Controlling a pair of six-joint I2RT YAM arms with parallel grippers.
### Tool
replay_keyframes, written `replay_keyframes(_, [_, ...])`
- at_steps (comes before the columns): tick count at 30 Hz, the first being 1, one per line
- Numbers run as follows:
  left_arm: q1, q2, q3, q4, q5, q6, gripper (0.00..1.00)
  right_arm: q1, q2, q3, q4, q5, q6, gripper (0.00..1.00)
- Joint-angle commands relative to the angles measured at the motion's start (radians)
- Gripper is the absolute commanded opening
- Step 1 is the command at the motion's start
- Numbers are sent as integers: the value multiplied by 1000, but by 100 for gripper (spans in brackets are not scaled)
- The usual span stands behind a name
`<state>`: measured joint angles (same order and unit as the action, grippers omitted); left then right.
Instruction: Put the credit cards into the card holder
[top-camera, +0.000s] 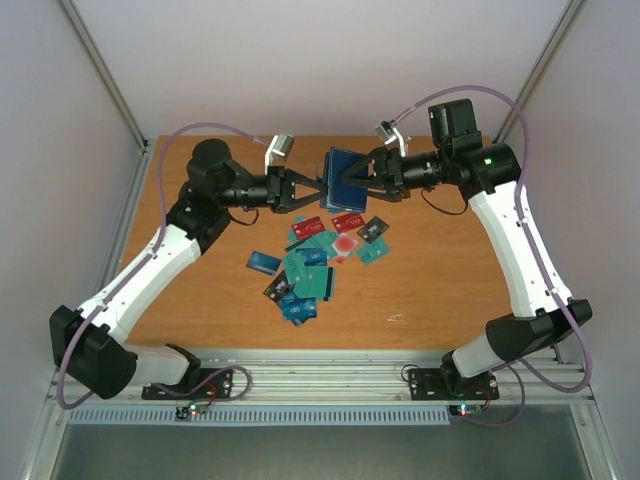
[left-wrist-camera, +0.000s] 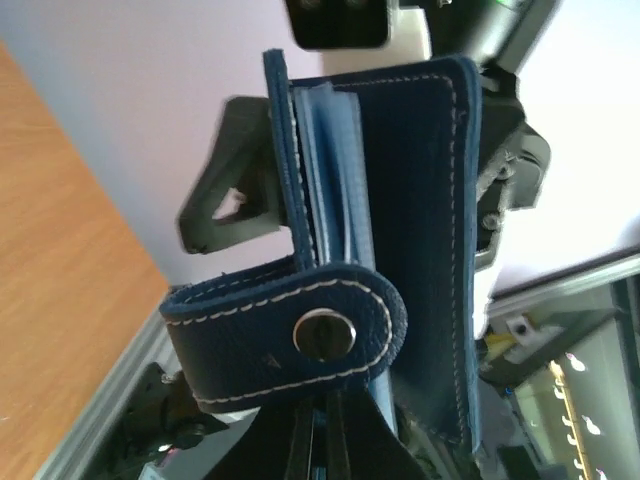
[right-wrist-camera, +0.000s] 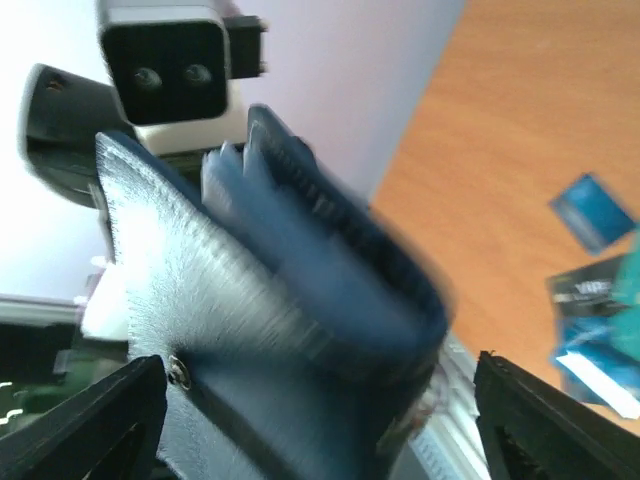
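The navy card holder (top-camera: 341, 163) is held in the air above the far middle of the table, between both grippers. My left gripper (top-camera: 316, 190) is shut on its lower edge, just under the clasp tab (left-wrist-camera: 300, 335) with its metal snap, as the left wrist view (left-wrist-camera: 330, 435) shows. My right gripper (top-camera: 353, 174) is open. Its fingers (right-wrist-camera: 110, 410) stand wide on either side of the holder (right-wrist-camera: 250, 300), which looks opened, with inner pockets showing. The credit cards (top-camera: 315, 262), teal, blue, red and dark, lie in a loose pile on the table below. Some show in the right wrist view (right-wrist-camera: 590, 210).
The wooden table (top-camera: 450, 270) has a metal rail (top-camera: 330, 385) along its near edge and white walls around it. A small white scrap (top-camera: 397, 319) lies near the front right.
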<state>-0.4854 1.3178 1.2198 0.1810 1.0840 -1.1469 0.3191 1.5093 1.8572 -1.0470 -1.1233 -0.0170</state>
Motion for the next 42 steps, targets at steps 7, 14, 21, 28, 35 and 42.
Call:
replay_keyframes(7, [-11,41,178,-774,-335,628,0,1,-51,-34,-293,359,-112,99])
replay_keyframes(14, [-75,110,233,-910,-489,734,0,29,-72,-83,-211,410,-8,98])
replay_keyframes(21, [-107,146,239,-904,-513,744,0,113,17,29,-356,623,15,92])
replay_keyframes(28, [-128,159,215,-881,-517,731,0,198,91,20,-419,787,15,76])
replay_keyframes(35, [-134,162,204,-877,-530,725,0,211,143,31,-380,744,15,74])
replay_keyframes(42, [-136,142,139,-812,-526,695,0,210,161,0,-420,808,0,45])
